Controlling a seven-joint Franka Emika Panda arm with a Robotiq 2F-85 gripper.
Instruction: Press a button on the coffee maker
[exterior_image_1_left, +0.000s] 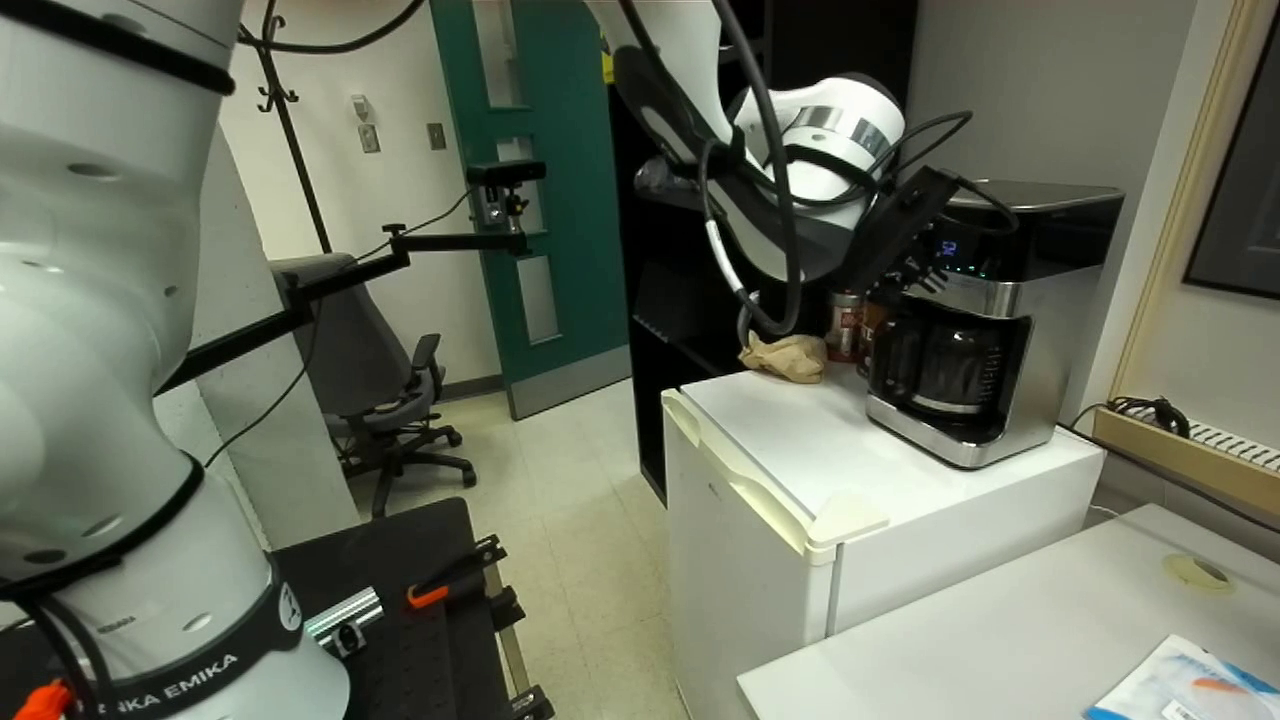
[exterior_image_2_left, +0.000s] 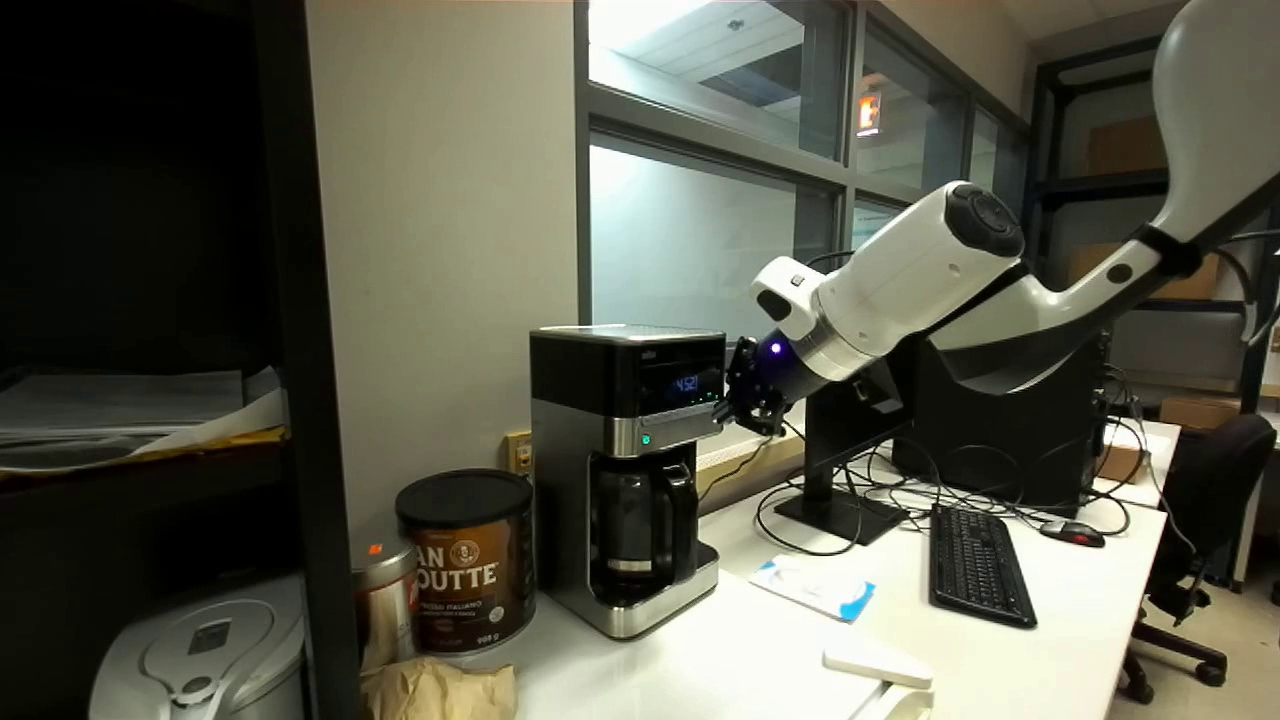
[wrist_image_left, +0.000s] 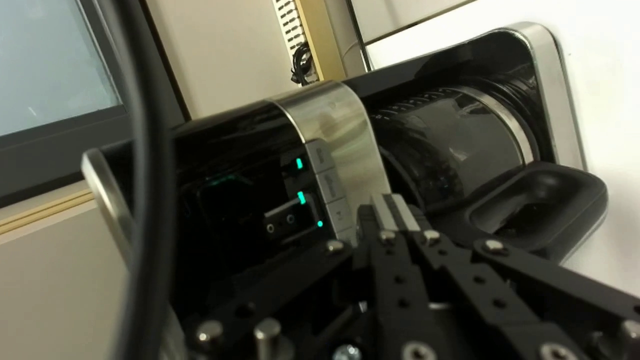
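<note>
Two fingertips (wrist_image_left: 384, 212) together at the coffee maker (exterior_image_2_left: 620, 440)

The claw (wrist_image_left: 395, 212) is narrow, tips just beside the button row (wrist_image_left: 331, 187); contact I cannot tell. Directly before it stands the coffee maker, carafe (exterior_image_2_left: 625, 520) below the tips, white fridge (exterior_image_1_left: 748, 570) further down.

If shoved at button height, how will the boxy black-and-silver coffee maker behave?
The coffee maker probably won't flex; its casing looks hard. Its row of grey buttons sits well above its base, so a hard shove could rock it. It stands on a smooth-looking white mini fridge, so it may slide.
</note>
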